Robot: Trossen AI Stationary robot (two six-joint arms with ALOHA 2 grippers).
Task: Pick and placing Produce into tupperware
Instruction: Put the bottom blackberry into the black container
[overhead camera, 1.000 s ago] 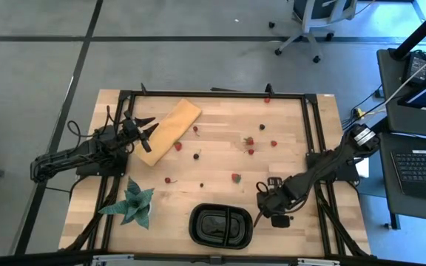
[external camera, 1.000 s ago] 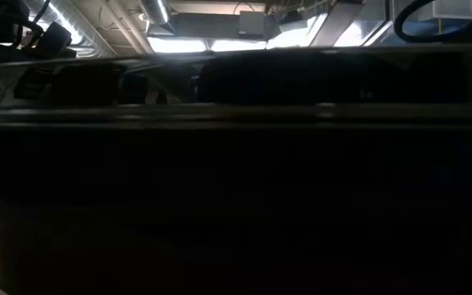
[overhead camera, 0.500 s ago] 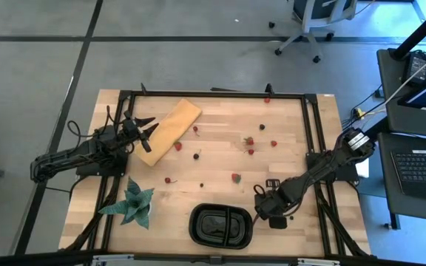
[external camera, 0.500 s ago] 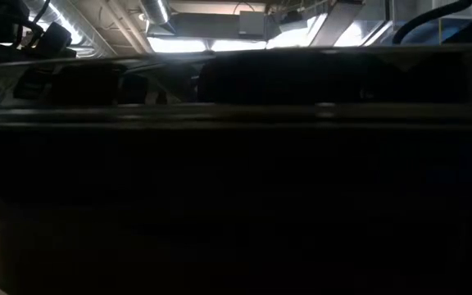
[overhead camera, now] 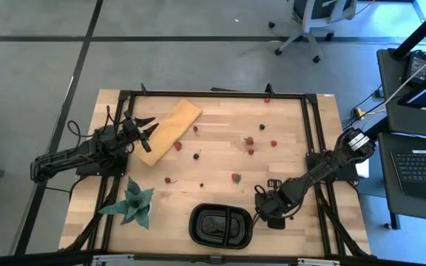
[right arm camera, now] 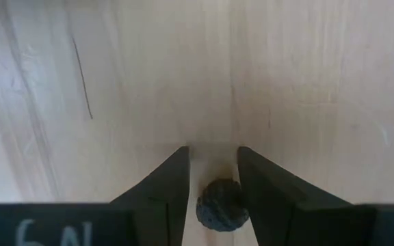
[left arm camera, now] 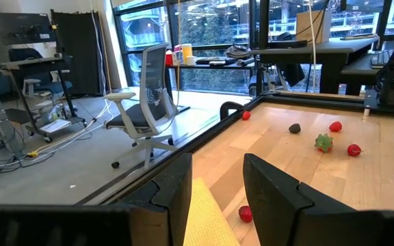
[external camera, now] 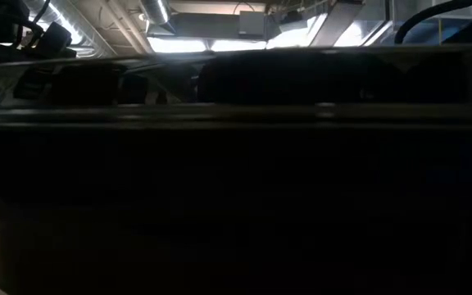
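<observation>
Since a second ago the right gripper (overhead camera: 261, 211) had lowered slightly beside the black tray (overhead camera: 221, 226) | fingers narrow around a dark berry (right arm camera: 221, 204), not yet gripped | left gripper (overhead camera: 148, 127) open, idle over the tan board (overhead camera: 168, 131), far left.

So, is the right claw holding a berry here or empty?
Empty for now. The right claw has a dark berry between its fingers above bare wood, right beside the black tray.
</observation>
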